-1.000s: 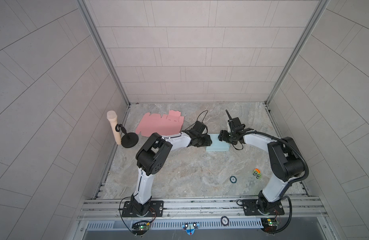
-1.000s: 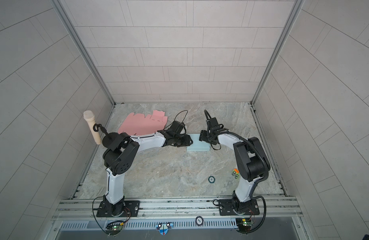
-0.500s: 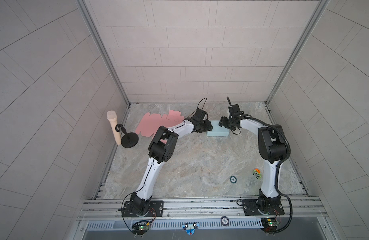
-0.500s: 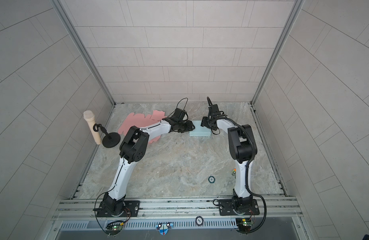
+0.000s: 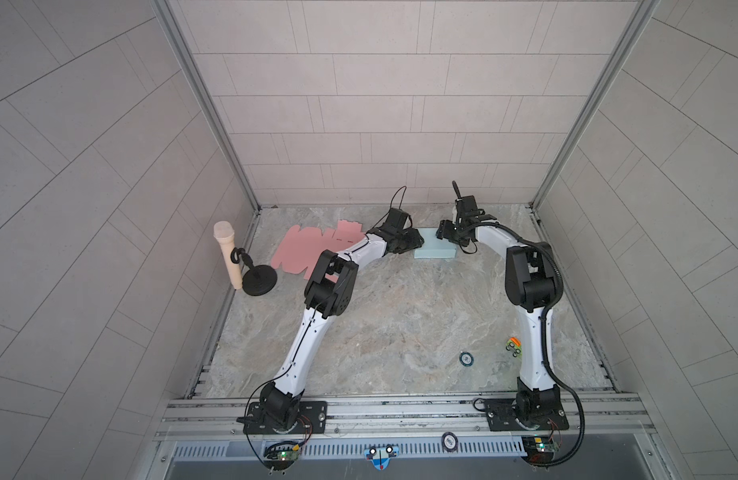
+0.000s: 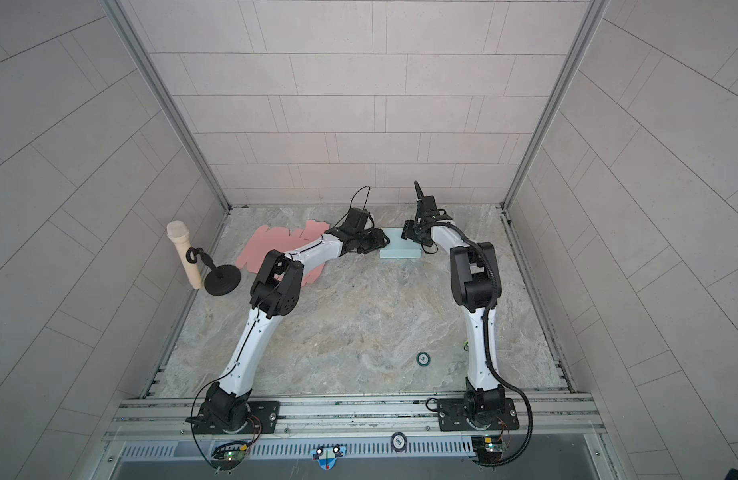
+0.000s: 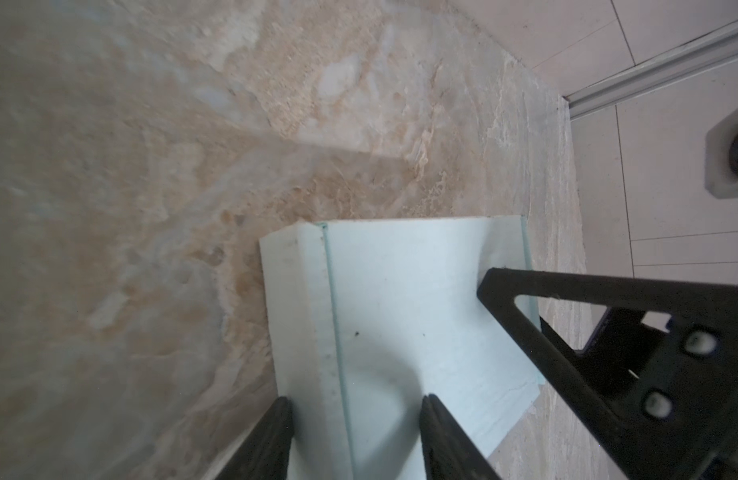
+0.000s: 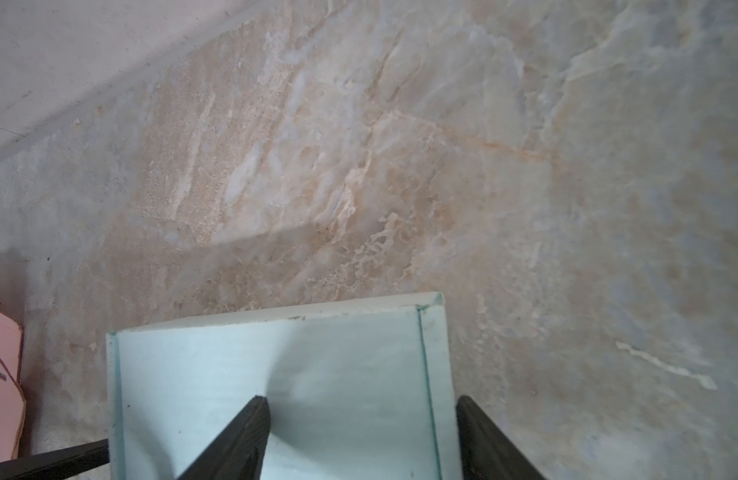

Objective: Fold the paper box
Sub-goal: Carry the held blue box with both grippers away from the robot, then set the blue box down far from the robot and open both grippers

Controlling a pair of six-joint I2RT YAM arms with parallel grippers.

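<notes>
A: Arms point(image 5: 305, 345) stretch farther from the rail point(image 5: 400, 409) than a second ago?
B: Yes. Left gripper point(image 7: 357, 403) half open, right gripper point(image 8: 362, 400) wider, each only straddles one edge of the paper box point(image 5: 436, 250). It now sits nearer the back wall point(image 5: 392, 124); folding seems finished

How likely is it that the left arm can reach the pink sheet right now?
Probably yes. The pink sheet lies flat beside the left arm, partly under it, nothing standing between. Its fingers are at the blue box, so it would have to pull back first.
</notes>
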